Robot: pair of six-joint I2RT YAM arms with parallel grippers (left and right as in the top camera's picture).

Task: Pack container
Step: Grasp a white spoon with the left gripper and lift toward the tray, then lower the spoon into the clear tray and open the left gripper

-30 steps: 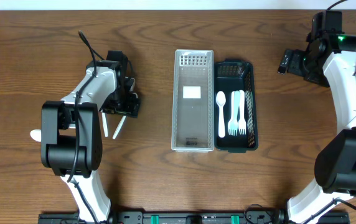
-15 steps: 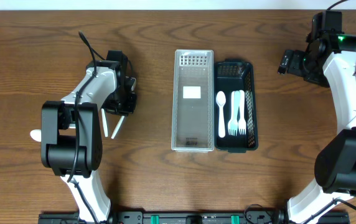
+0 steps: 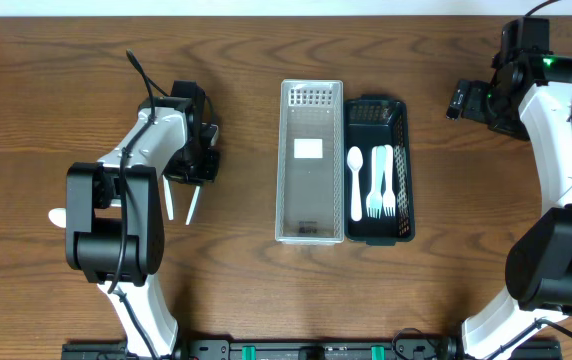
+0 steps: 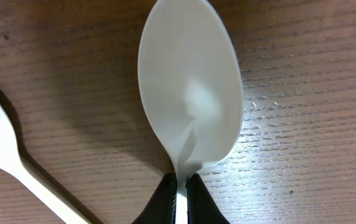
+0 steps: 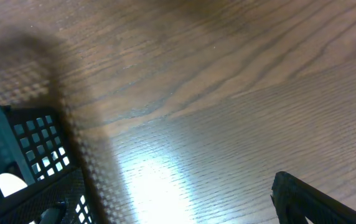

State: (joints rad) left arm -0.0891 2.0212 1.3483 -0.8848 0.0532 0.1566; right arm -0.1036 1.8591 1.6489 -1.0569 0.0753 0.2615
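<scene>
The table (image 3: 266, 300) I'm working over is dark brown wood with a strong grain, glare catching it on the right side. Near the middle lies a long clear tray (image 3: 311, 160) with a white label on it, and a dark basket (image 3: 399, 170) sits against its right side, long edges touching. Out on the left, a white plastic spoon (image 4: 189, 99) lies flat on the wood with a second white utensil (image 4: 4, 143) just beside it – from above I only see their two handles (image 3: 192, 203), near each other and slightly splayed. Farther left a small white rounded piece (image 3: 56, 216) shows, mostly hidden – I can't tell what it is.
</scene>
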